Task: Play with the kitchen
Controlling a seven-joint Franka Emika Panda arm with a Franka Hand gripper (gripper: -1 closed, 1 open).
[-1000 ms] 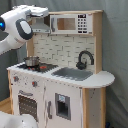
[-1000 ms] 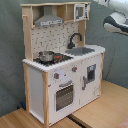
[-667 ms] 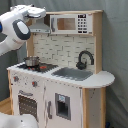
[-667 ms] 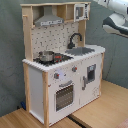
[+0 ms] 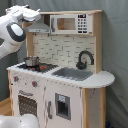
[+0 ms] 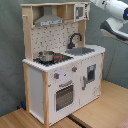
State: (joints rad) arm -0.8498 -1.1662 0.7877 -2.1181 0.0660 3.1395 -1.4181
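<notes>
The kitchen is a tall white and light-wood toy unit, standing mid-frame in both exterior views. It has a small metal pot on the stove, a black faucet over a grey sink, a microwave on the top shelf, a range hood and an oven door. My white arm reaches in at top height. The gripper shows before the hood in the first exterior view and only the arm shows beside the microwave in the second exterior view. It holds nothing that I can see.
A grey curtain hangs behind the kitchen. It stands on a light wooden surface. A white rounded part sits at the first exterior view's lower left. The arm's elbow hangs at the second exterior view's right.
The arm has shifted only slightly near the top of the kitchen. The pot, the doors and the rest of the kitchen stand as before.
</notes>
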